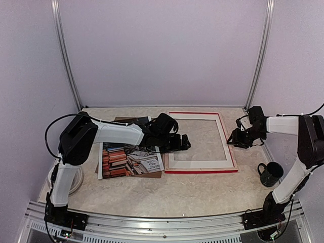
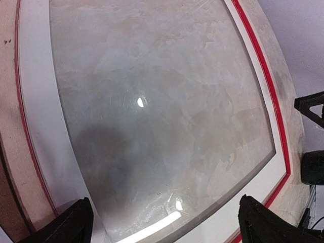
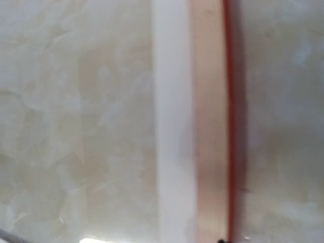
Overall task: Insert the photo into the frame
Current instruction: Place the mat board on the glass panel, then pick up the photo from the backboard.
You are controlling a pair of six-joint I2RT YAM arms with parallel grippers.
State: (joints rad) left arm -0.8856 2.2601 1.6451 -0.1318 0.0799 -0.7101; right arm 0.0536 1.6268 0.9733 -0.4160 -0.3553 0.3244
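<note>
The frame (image 1: 229,147) lies flat at centre right, rear up, with red edges and pale wood rails. A white mat (image 1: 195,157) and glass sit inside it. The photo (image 1: 132,161), showing stacked books, lies to its left on a brown board (image 1: 152,174), partly under my left arm. My left gripper (image 1: 183,143) hovers over the frame's left rail. In the left wrist view this gripper (image 2: 169,228) is open above the glass (image 2: 152,101), and the wood rail (image 2: 7,101) is at the left. My right gripper (image 1: 234,137) is beside the right rail (image 3: 207,126); its fingers are visible in the top view.
A dark green mug (image 1: 270,173) stands near the right arm's base. A white round object (image 1: 76,181) sits behind the left arm at the table's left edge. Walls close in the back and both sides.
</note>
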